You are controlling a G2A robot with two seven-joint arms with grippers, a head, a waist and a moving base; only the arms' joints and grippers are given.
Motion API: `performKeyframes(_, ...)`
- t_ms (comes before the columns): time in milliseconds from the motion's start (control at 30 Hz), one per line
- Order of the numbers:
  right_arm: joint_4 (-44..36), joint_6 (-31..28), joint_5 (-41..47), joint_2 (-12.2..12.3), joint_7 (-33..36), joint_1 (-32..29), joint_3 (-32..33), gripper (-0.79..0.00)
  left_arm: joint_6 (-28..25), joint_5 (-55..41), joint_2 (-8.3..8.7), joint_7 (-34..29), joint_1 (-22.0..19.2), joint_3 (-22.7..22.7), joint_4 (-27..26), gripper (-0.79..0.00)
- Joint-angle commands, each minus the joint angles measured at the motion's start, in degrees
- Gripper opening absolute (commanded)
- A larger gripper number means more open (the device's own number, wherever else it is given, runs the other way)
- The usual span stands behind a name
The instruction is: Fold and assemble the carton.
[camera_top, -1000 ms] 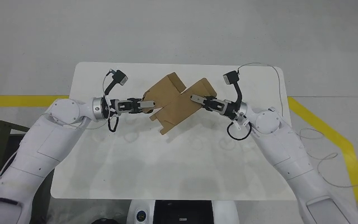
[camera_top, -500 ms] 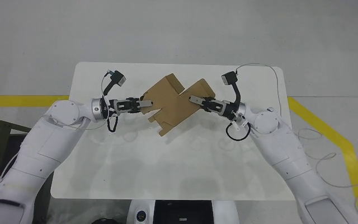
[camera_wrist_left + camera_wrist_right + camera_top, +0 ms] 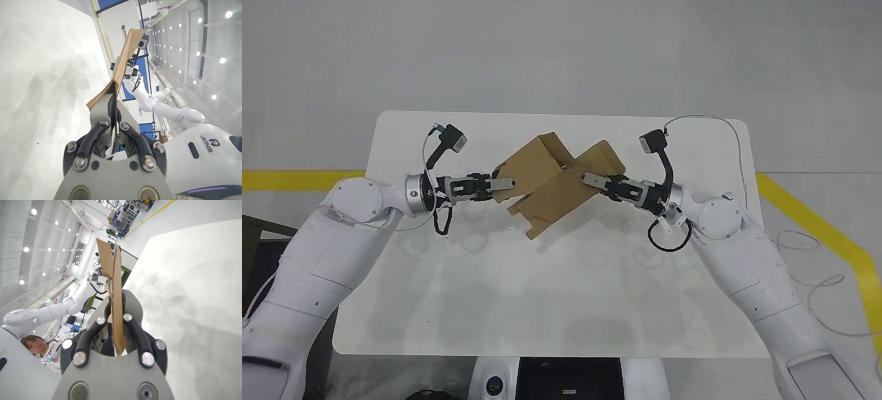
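The carton (image 3: 557, 180), a flattened brown blank with loose flaps, is held between both arms, apparently clear of the table (image 3: 442, 300) beneath it. At one end of the carton, the left gripper (image 3: 113, 102) is closed to board thickness on a panel edge. At the opposite end, the right gripper (image 3: 115, 303) is starting to open around the board. Opposed end grips presumably let the arms press inward and square the blank open.

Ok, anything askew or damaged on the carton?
Nothing stands out. The carton, not yet assembled, is clamped at one edge by the left gripper, while the right gripper is starting to open at the opposite edge; no tears or crushing visible.
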Motion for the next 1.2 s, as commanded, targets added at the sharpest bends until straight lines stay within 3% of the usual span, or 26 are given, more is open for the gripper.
performKeyframes(0,0.3,0.0,-0.3,0.3,1.9,0.0,0.9,0.0,0.0,0.4,-0.03,-0.6,-0.1,-0.4,-0.1,-0.785)
performKeyframes(333,0.0,-0.1,0.2,2.6,11.1,0.2,7.4,0.0,0.1,1.5,-0.34,-5.6,-0.9,-1.4,-0.3,-0.785)
performKeyframes(500,-2.1,-1.7,5.9,3.2,16.9,0.3,9.0,0.0,-0.2,3.8,-0.5,-9.4,-2.2,-1.3,-0.7,-0.785)
performKeyframes(633,-5.0,0.1,11.5,3.0,21.6,1.8,6.4,0.0,-0.5,4.5,-0.86,-12.3,-3.3,-0.6,-1.4,-0.785)
performKeyframes(800,-6.5,1.1,16.1,2.5,22.6,3.7,1.4,0.0,-1.0,4.3,-1.47,-15.4,-4.6,0.7,-1.7,-0.785)
performKeyframes(1167,-3.1,-0.2,17.1,1.1,21.3,8.2,-8.2,-0.182,-1.1,3.1,-2.3,-17.3,-5.9,1.7,-1.6,-0.785)
